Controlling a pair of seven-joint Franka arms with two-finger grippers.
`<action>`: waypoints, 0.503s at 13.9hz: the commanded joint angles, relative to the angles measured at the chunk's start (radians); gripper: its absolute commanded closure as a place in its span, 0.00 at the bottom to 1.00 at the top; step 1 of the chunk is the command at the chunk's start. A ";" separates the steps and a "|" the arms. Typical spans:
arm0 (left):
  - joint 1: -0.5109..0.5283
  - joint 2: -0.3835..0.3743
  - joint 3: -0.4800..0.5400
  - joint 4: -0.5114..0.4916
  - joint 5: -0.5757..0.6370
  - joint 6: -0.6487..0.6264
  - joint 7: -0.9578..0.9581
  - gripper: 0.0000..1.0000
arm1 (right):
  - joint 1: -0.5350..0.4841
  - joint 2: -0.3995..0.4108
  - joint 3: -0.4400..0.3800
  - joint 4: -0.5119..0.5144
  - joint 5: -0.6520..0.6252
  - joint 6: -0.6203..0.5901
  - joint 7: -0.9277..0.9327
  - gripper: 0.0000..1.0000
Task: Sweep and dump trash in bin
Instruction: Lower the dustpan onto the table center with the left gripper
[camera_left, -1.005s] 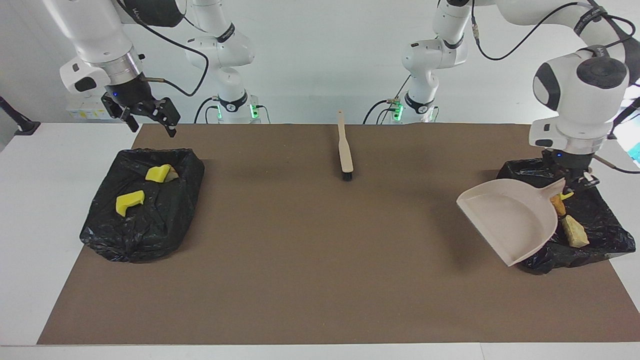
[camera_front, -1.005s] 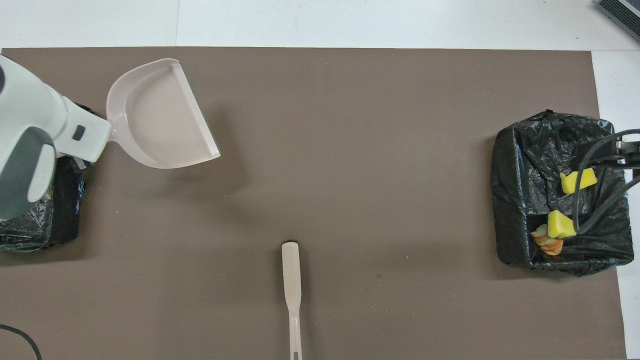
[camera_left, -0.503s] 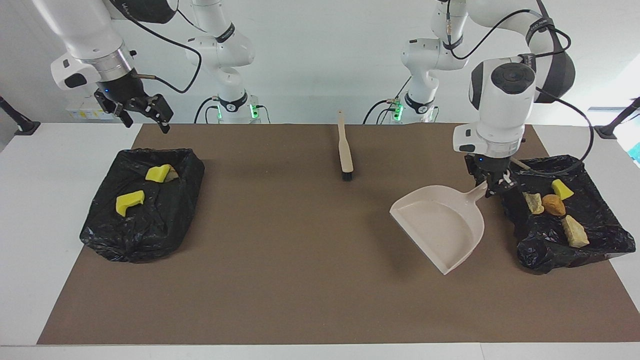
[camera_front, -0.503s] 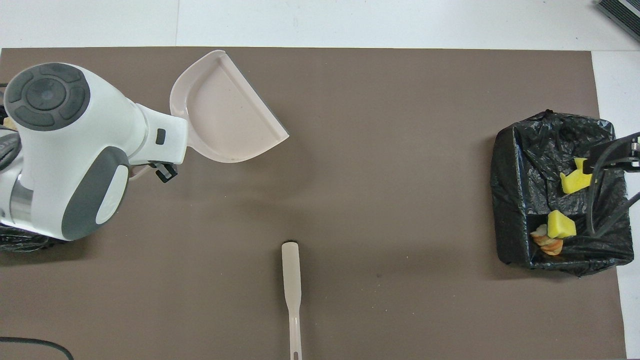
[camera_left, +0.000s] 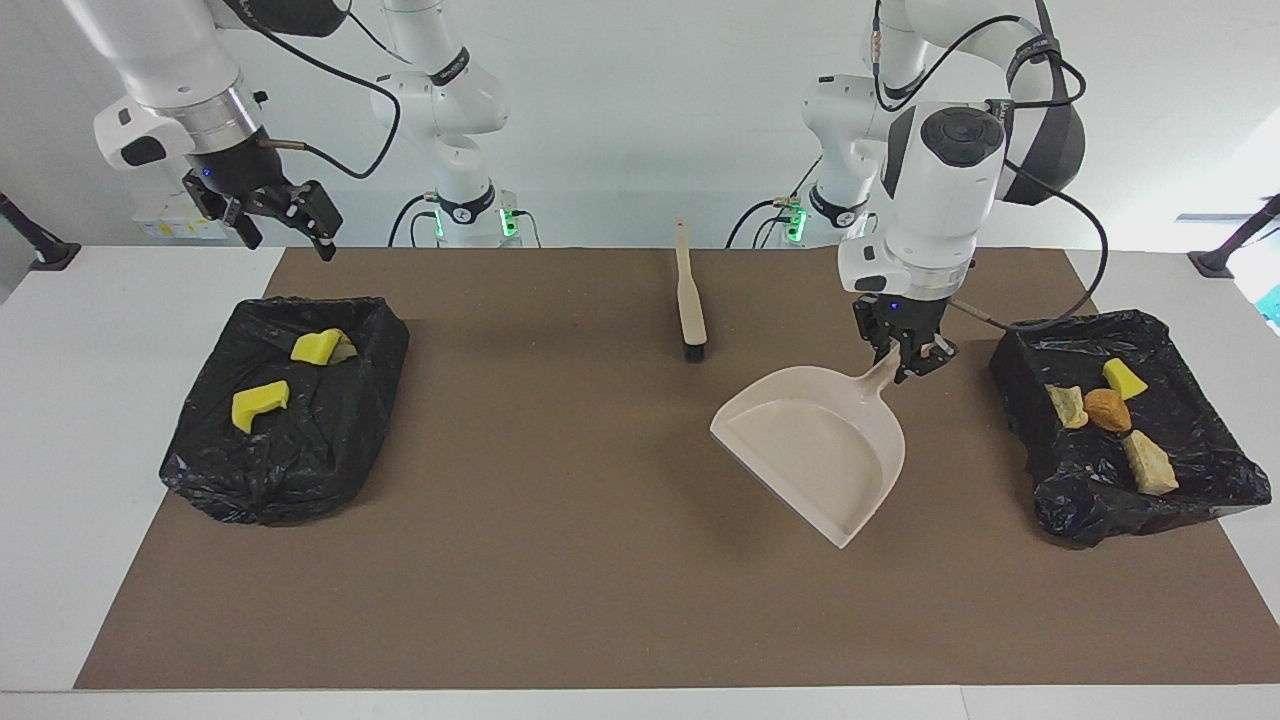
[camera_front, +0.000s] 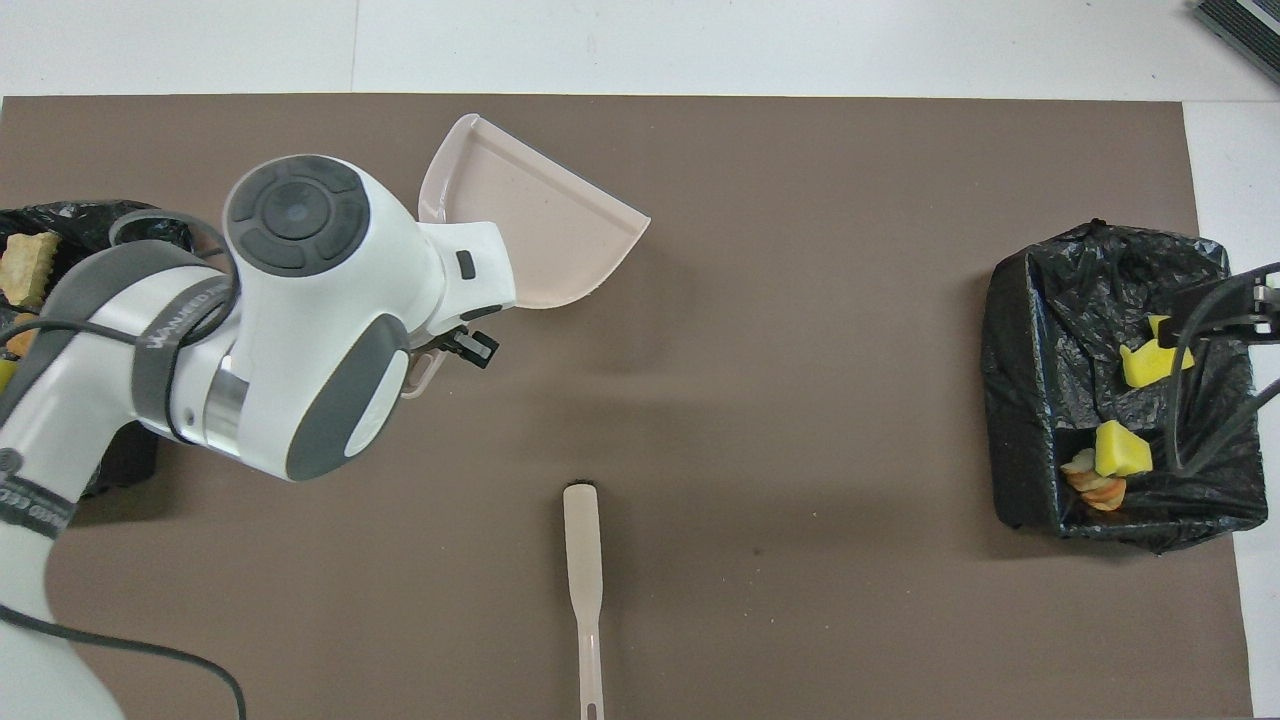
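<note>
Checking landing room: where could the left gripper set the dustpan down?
Bare mat lies between the two bins, farther from the robots than the brush. The left gripper holds the dustpan over it. Both bins hold trash.

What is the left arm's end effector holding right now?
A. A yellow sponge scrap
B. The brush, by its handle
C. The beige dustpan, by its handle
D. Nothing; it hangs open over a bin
C. The left end effector is shut on the handle of the empty dustpan, held up over the brown mat, while the brush lies untouched on the mat nearer the robots.
</note>
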 joint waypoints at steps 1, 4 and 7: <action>-0.026 0.066 0.021 0.063 -0.101 0.005 -0.148 1.00 | -0.016 -0.007 0.012 0.003 0.017 -0.012 0.013 0.00; -0.070 0.114 0.021 0.064 -0.104 0.020 -0.257 1.00 | -0.018 -0.007 0.012 0.003 0.017 -0.012 0.015 0.00; -0.076 0.120 0.021 0.057 -0.119 0.089 -0.341 1.00 | -0.016 -0.007 0.012 0.003 0.017 -0.012 0.015 0.00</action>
